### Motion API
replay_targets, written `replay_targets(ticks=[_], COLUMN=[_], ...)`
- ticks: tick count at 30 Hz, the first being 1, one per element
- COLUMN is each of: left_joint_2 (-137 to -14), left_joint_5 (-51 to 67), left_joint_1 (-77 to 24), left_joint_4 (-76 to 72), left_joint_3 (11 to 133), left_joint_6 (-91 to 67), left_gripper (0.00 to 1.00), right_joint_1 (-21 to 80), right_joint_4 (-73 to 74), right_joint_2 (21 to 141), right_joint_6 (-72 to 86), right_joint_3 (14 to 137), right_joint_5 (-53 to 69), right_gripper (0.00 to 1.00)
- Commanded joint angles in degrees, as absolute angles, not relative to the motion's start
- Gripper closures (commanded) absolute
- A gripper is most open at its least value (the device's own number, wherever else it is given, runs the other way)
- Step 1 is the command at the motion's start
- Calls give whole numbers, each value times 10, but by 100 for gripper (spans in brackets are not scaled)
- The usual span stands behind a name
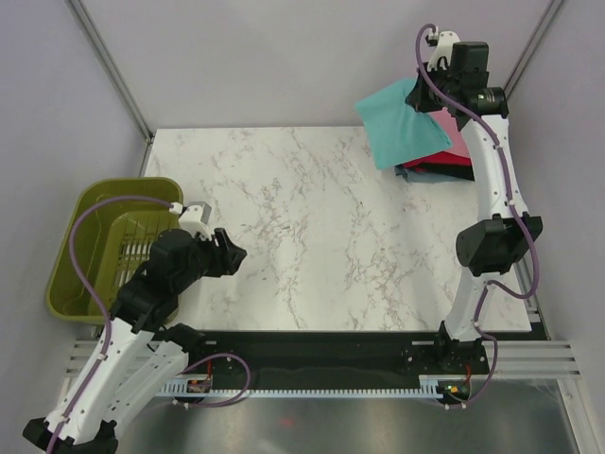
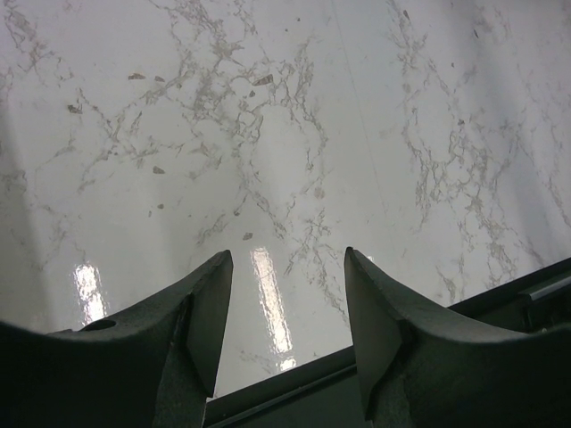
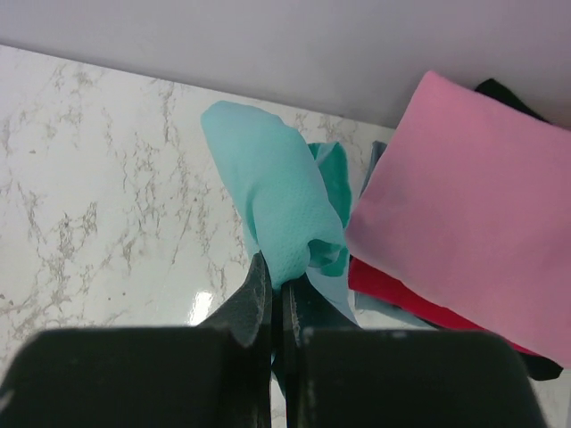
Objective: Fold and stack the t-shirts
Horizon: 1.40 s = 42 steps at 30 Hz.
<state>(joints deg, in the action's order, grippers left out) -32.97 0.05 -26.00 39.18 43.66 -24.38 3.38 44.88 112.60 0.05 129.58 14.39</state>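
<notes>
My fingers (image 2: 196, 312) are black. The worktop (image 1: 302, 227) is white marble veined with grey. The teal shirt (image 3: 277, 205) is plain, like the pink shirt (image 3: 464, 205), red shirt (image 3: 385, 285) and black shirt (image 3: 504, 92); the basket (image 1: 71, 265) is olive-green.

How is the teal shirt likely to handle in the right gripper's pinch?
Likely floppy: the teal shirt bunches in loose folds at the shut right gripper. Probably light, since a thin pinch holds it. It may unfold or drag across the pink shirt when moved.
</notes>
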Motion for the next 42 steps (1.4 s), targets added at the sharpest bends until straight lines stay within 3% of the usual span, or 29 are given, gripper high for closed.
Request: replay_targets(ticks=[1,29,42], left_joint_2=[-332,-368,-388], left_joint_5=[-3,14,14], left_joint_1=[-259,-259,-260], left_joint_4=[387,381,381], left_joint_3=[439,438,437], left_joint_6=[-246,-243,-243], left_gripper=[39,40,40], right_joint_1=[26,-61,-134], right_joint_4=[465,438,334], right_joint_2=[1136,1193,1279], right_joint_6=[-14,-51,-18], right_joint_3=[1362,1429,1444], right_joint_5=[132,200,230], right_gripper=[100,100,100])
